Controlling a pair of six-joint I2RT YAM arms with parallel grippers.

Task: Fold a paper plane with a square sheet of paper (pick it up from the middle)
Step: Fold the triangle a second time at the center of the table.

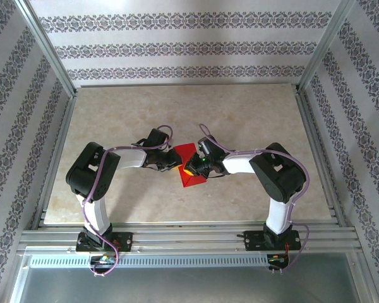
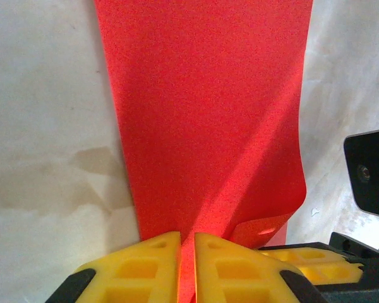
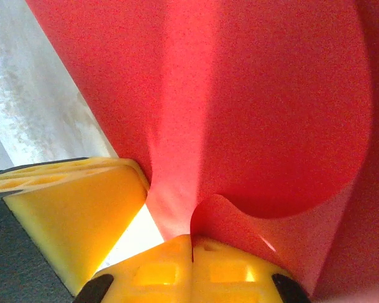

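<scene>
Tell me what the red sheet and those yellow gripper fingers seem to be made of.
The red sheet looks like thin matte paper: fine grainy surface, soft curl where pinched. The yellow fingers look like moulded plastic, perhaps rubbery: smooth, with recessed pockets.

A beige marbled tabletop (image 1: 240,113) spans the middle; patterned wallpaper (image 1: 177,44) lines top and sides; metal rails (image 1: 189,237) cross the bottom.

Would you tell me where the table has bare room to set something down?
Bare: the far half of the table, from the red sheet to the back wall. Crowded: the centre, where the left gripper and right gripper pinch the sheet.
</scene>
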